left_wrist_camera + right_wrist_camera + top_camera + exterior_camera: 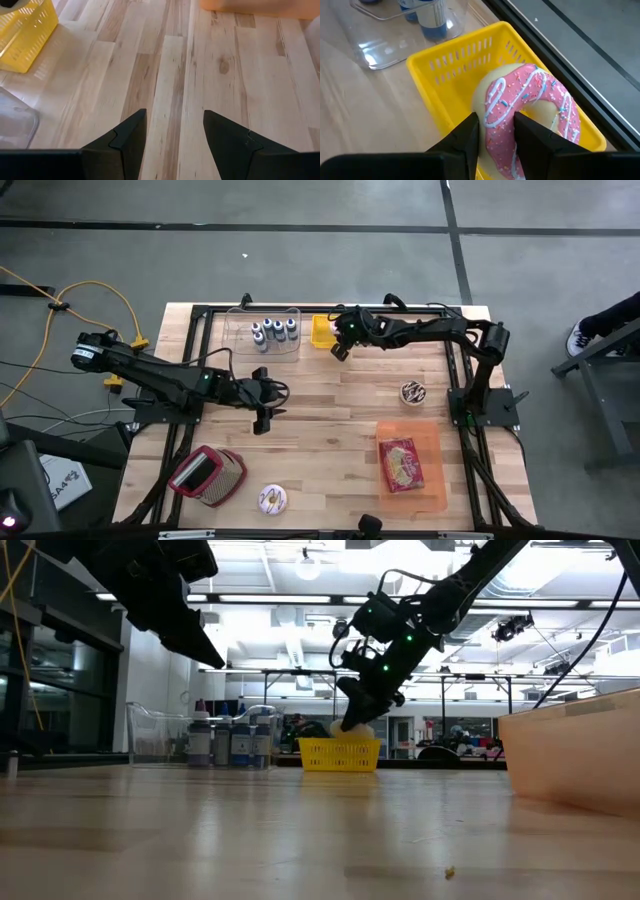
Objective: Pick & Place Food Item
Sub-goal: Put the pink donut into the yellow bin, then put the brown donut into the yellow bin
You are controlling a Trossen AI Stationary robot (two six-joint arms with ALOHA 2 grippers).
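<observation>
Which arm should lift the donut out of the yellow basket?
Right. The right gripper is already shut on the pink-iced donut inside the yellow basket. The left gripper is open over bare table, away from the basket.

A pale wooden table with smooth planks is seen. The yellow basket is of slotted plastic. The doughnut is coated in glossy pink icing.
</observation>
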